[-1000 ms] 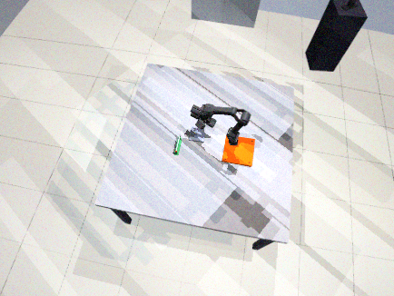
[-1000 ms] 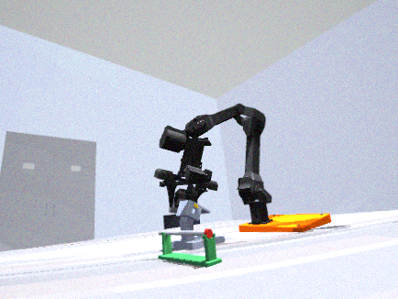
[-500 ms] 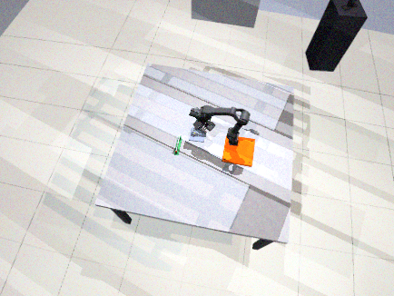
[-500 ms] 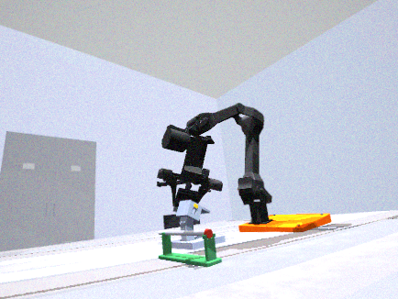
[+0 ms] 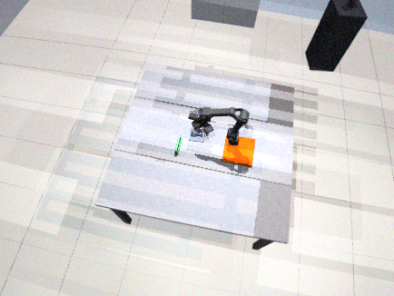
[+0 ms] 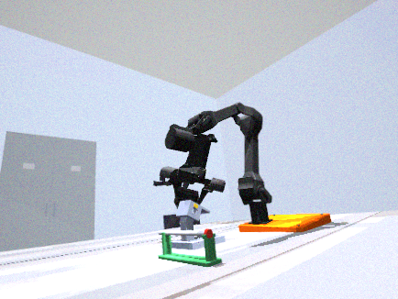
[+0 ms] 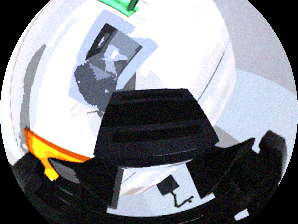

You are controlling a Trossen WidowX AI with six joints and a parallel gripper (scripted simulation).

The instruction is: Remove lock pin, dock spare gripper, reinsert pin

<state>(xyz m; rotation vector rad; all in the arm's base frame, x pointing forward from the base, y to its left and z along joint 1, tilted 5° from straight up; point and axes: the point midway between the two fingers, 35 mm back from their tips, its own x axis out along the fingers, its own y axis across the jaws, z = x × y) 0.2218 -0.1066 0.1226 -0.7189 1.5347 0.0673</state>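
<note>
The lock pin [image 6: 183,232], pale with a red head, lies across the green stand [image 5: 178,146] [image 6: 189,260] [image 7: 116,7], out of the socket. The grey mount [image 5: 196,135] [image 6: 186,225] [image 7: 85,60] stands behind the stand; its socket's dark opening shows in the wrist view. My gripper [image 6: 189,194] is shut on the dark spare gripper, whose black body [image 7: 155,120] fills the middle of the wrist view. It is just above the mount. The spigot is hidden, and whether the spare gripper touches the socket cannot be told.
The arm's orange base plate [image 5: 239,154] [image 6: 289,223] [image 7: 60,150] lies to the right of the mount in the top and exterior views. The green stand is close to the mount on its near side. The table's edges [image 5: 191,223] lie well away from the mount.
</note>
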